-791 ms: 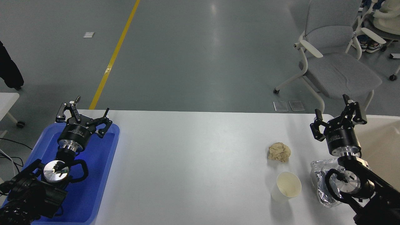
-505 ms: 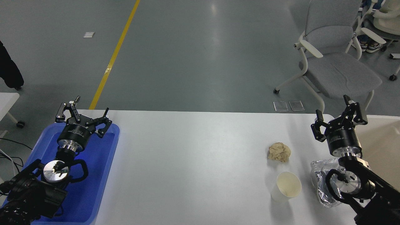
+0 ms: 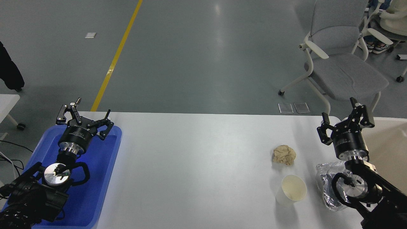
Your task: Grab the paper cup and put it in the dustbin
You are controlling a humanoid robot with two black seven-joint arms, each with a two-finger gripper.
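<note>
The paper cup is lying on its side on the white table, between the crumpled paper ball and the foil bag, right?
Not quite. In the head view the paper cup stands upright, mouth open upward, on the white table, near the crumpled paper ball and the foil bag.

The dustbin (image 3: 389,149) is cut off by the right picture edge and partly covered by the right arm, the foil bag (image 3: 324,181) is half hidden behind that arm's wrist, and the blue tray (image 3: 105,178) runs past the bottom edge.
</note>
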